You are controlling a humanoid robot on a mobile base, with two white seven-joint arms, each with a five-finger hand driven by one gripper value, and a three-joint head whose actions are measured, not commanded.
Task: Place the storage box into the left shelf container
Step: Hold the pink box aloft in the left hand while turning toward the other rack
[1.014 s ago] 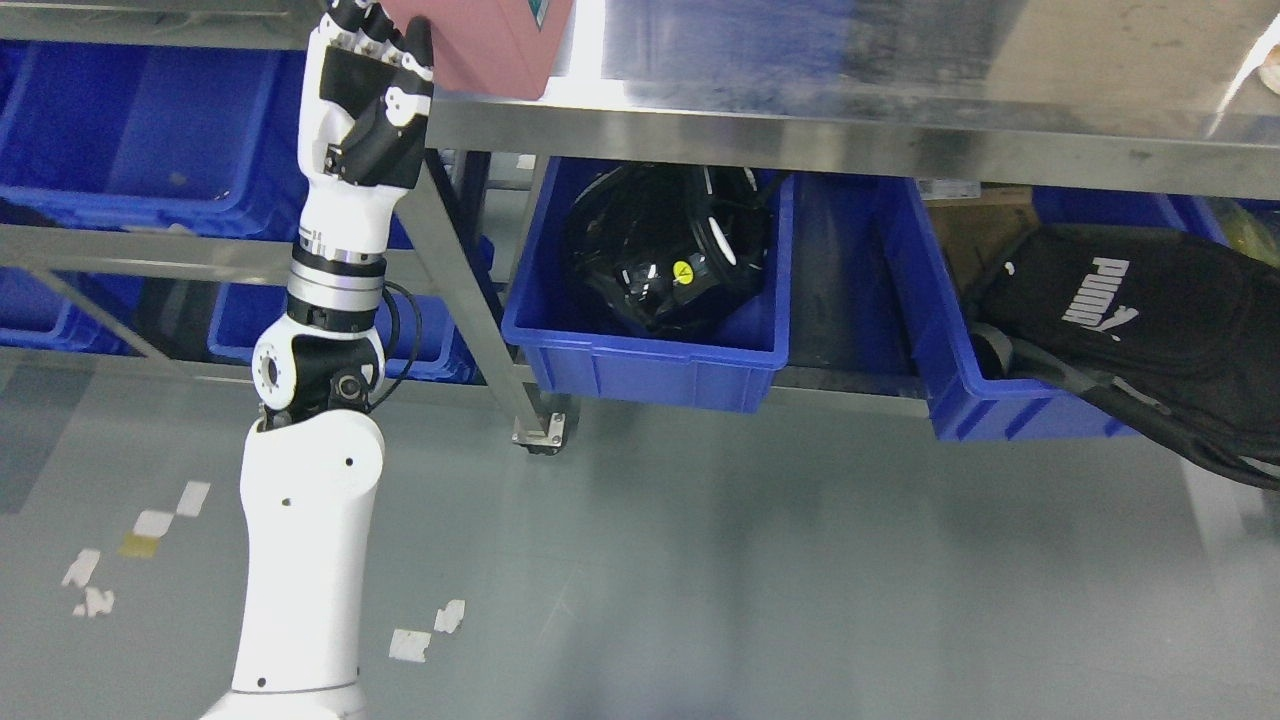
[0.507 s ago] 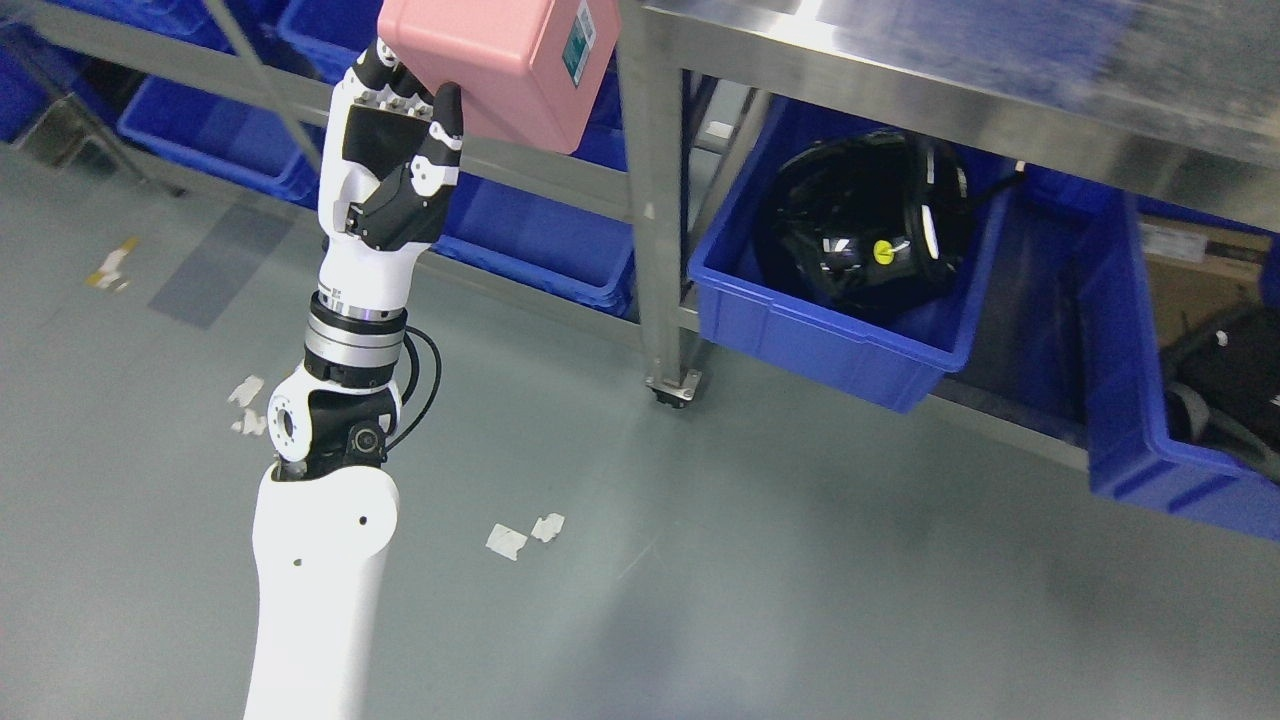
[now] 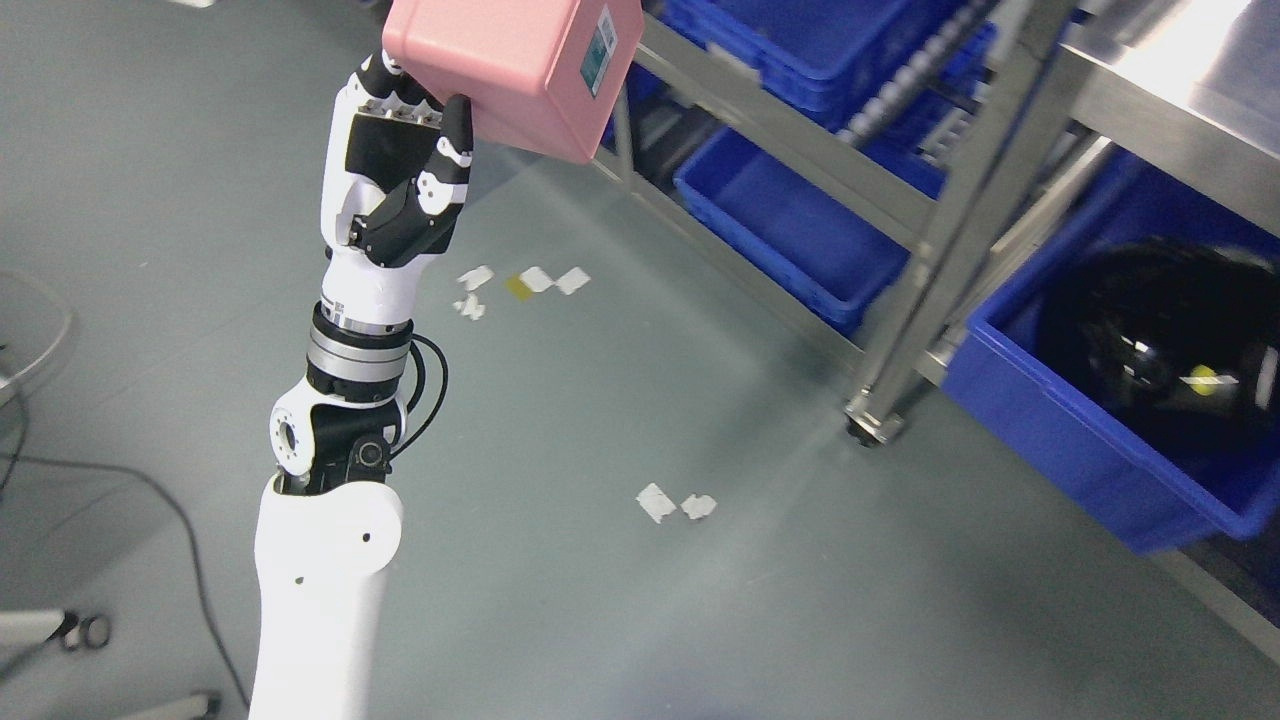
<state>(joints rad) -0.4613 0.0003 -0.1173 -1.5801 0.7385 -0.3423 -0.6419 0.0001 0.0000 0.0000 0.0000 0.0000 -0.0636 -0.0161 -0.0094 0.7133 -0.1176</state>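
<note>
A pink storage box (image 3: 510,65) with a small label on one side is held up at the top of the head view. My left hand (image 3: 400,150) grips its lower left corner, thumb against the box's face, the arm rising from the bottom left. The box hangs over bare floor, left of the metal shelving. A blue container (image 3: 790,225) sits on the low shelf of the left rack, to the right of the box. The right hand is out of sight.
A steel shelf post (image 3: 940,250) with a foot stands right of centre. At the right a blue bin (image 3: 1080,440) holds a black helmet (image 3: 1160,350). More blue bins (image 3: 820,40) sit at the top. Tape scraps (image 3: 675,503) and a cable (image 3: 130,480) lie on the floor.
The camera has swung left, so the shelves and helmet bin slid to the right. My left hand still holds the pink box, which shows more fully now.
</note>
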